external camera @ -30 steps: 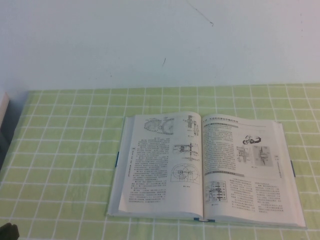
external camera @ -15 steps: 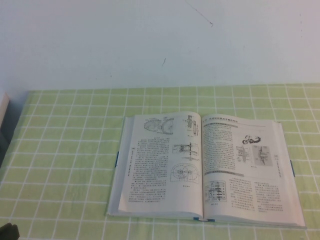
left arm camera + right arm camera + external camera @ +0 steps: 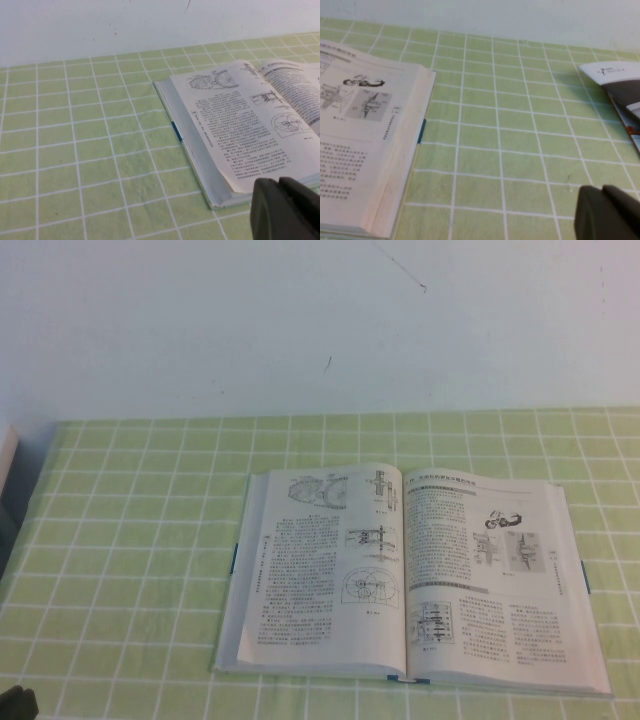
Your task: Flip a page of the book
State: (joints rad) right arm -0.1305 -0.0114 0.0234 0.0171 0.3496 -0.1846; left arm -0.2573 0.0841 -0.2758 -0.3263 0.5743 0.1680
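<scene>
High view: the book lies open and flat on the green checked tablecloth, both leaves settled, nothing on it. Left wrist view: the left gripper hangs just off the book's near left corner; its opening cannot be told. Right wrist view: the right gripper waits well apart from the book's right edge, opening likewise undeterminable; the page is untouched, and a magazine lies beyond, clear of the book.

Open book flat on table, booklet well right.
</scene>
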